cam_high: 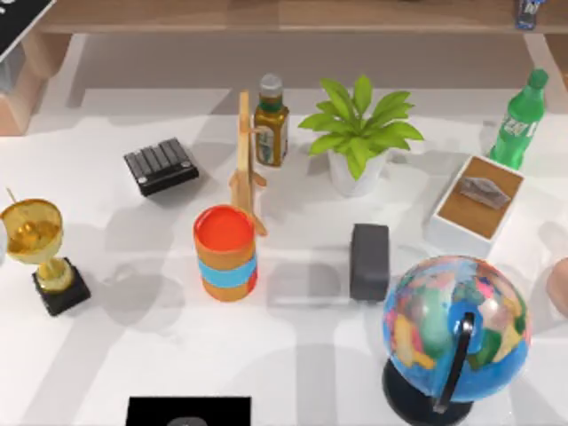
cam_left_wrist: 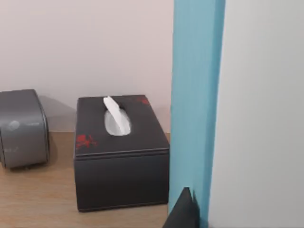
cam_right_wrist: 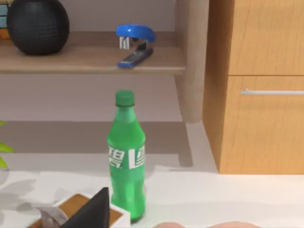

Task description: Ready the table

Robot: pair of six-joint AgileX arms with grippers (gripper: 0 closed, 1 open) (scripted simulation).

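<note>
- Broadly, the table (cam_high: 293, 355) spreads across the whole top view, white and flat, running from the near edge up to a wooden shelf (cam_high: 266, 16) along the far side.
- Near the middle stands an orange cup (cam_high: 226, 253) with a blue band, upright, and just beyond it a wooden stand (cam_high: 246, 160).
- Beyond the stand is a dark bottle (cam_high: 271, 122), and to its right a potted plant (cam_high: 359, 133) in a white pot.
- Right of the cup lies a grey block (cam_high: 369, 260), apart from it.
- A globe (cam_high: 454, 333) stands at the near right.
- At the far right a green bottle (cam_high: 520, 120) stands just beside a white tray (cam_high: 476, 204) with a brown floor.
- On the left, a gold trophy (cam_high: 40, 253) sits on a black base; a black ribbed box (cam_high: 161, 165) lies farther back, between the trophy and the stand.
- The right wrist view shows a blue stapler (cam_right_wrist: 135, 45) and a black round thing (cam_right_wrist: 38, 24) on the shelf behind the green bottle.
- The left wrist view shows a black tissue box (cam_left_wrist: 121, 149) on wood, near a grey box (cam_left_wrist: 21, 127).
- I cannot tell whether either claw is released or clenched.
</note>
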